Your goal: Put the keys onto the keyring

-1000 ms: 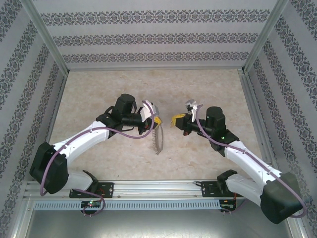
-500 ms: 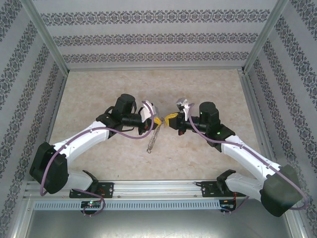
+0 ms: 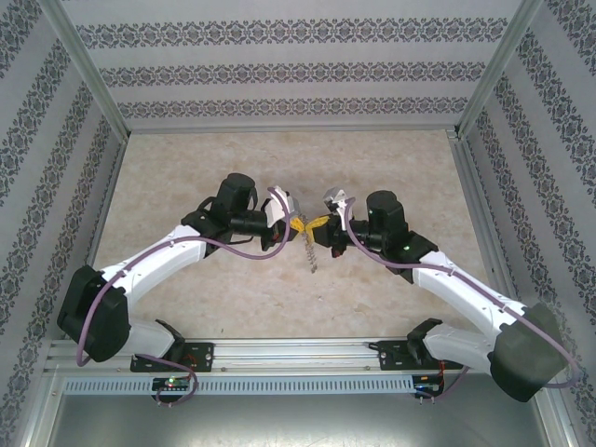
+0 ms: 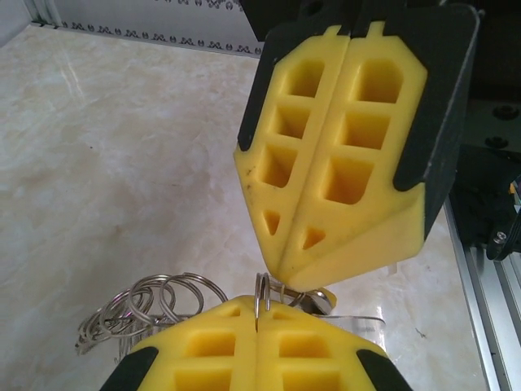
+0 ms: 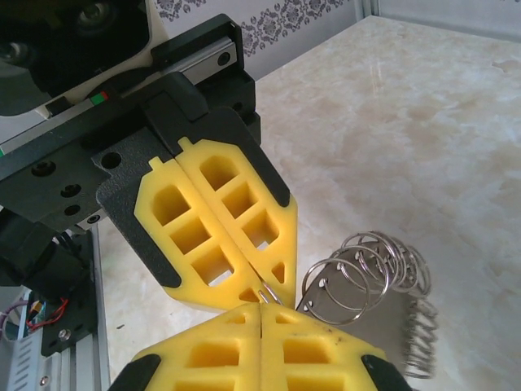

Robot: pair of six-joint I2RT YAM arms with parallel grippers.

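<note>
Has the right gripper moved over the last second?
Yes. Against the right rail, the right gripper has shifted left, closing up to the left gripper.

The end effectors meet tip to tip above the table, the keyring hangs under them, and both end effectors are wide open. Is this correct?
One detail is wrong: neither is open. In the left wrist view the left end effector has its pads pressed together on a wire of the keyring, and the right end effector is shut too. The rest stands.
</note>
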